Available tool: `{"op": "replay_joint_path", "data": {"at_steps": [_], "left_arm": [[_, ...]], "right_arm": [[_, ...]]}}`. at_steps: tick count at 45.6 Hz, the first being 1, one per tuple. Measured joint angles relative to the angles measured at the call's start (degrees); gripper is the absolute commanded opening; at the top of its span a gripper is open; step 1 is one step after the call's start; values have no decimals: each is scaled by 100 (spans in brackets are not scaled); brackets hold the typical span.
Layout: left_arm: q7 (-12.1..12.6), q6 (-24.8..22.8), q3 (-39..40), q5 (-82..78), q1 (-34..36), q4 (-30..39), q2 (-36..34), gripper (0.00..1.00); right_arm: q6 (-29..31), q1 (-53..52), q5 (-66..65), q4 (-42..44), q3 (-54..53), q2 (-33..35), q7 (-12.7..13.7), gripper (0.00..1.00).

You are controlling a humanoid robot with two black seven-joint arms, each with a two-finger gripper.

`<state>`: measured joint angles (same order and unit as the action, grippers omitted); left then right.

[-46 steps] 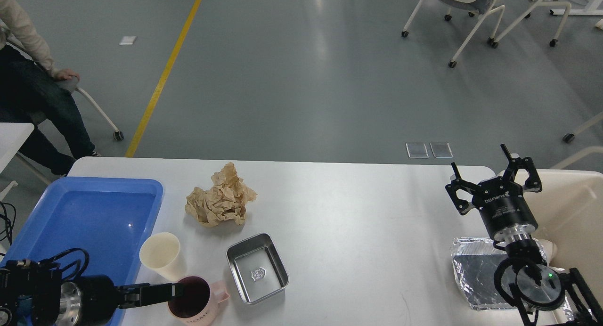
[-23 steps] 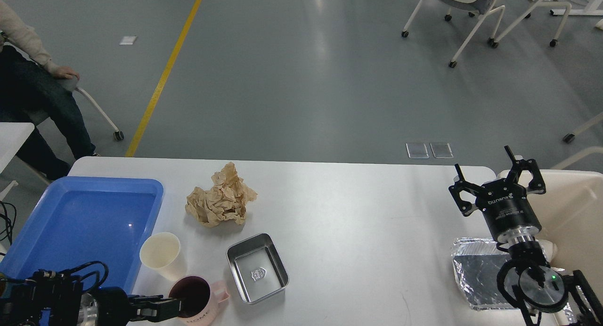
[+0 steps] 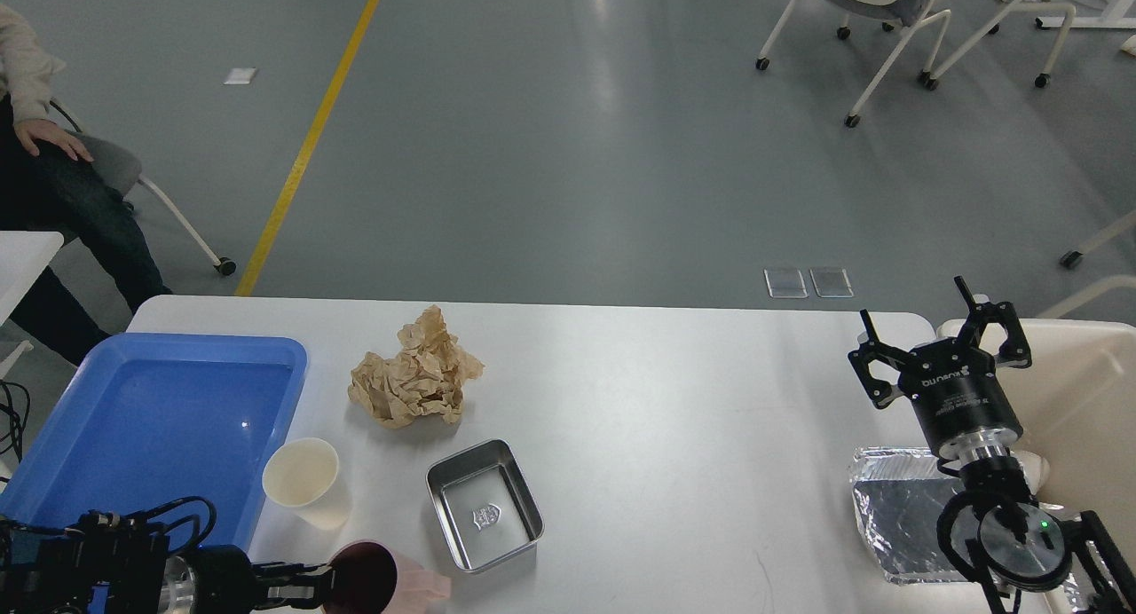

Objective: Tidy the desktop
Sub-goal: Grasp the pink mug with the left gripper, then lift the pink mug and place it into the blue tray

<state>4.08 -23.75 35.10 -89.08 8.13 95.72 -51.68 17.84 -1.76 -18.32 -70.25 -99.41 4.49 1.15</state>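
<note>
Because your left gripper [image 3: 324,586] pinches the tilting pink mug [image 3: 382,583] by its rim at the tabletop [image 3: 666,401] near edge, it could slip; your right gripper [image 3: 941,352] hangs spread.

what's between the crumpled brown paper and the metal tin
Nothing: in the head view, only bare desktop separates the crumpled brown paper from the metal tin.

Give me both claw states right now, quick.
Left claw: shut on the pink mug, gripping its rim.
Right claw: open, holding nothing.
</note>
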Motion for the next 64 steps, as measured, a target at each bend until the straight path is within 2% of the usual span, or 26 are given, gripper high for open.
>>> {"op": "replay_joint_path", "data": {"at_steps": [12,19,23,26,36,44,49,55,59,64], "left_arm": [[-231,-238,62,-4,87,305,-288,0],[-437,-532,176,64,535,520,-694,0],[-739,-839,347,239,931,532,-914,0],[-840,-1159,475,425,1337,536,-974,0],[-882,-1869,602,678,2830,538,-1064,1],[-885,-2234,603,879,3558,539,-1216,1],[-882,-2318,603,906,3728,537,-1395,2],[-875,-2321,576,915,3749,453,-1977,2],[-894,-2207,510,920,3680,230,-2387,2],[-912,-1825,363,977,3479,-206,-2766,3]], "right_arm": [[0,-8,-3,3,0,-5,-1,100],[0,-49,-4,3,43,-23,-1,100],[0,-77,-4,3,64,-29,-1,100],[0,-91,-4,2,77,-35,-1,100],[-7,-105,-4,-21,88,-52,-1,100],[-9,-106,-4,-34,89,-49,-1,100],[-9,-100,-5,-39,89,-45,-1,100],[-9,-90,-6,-40,89,-44,-1,100],[-10,-88,-5,-40,89,-47,-1,100],[-10,-88,-6,-39,89,-55,-1,100]]}}
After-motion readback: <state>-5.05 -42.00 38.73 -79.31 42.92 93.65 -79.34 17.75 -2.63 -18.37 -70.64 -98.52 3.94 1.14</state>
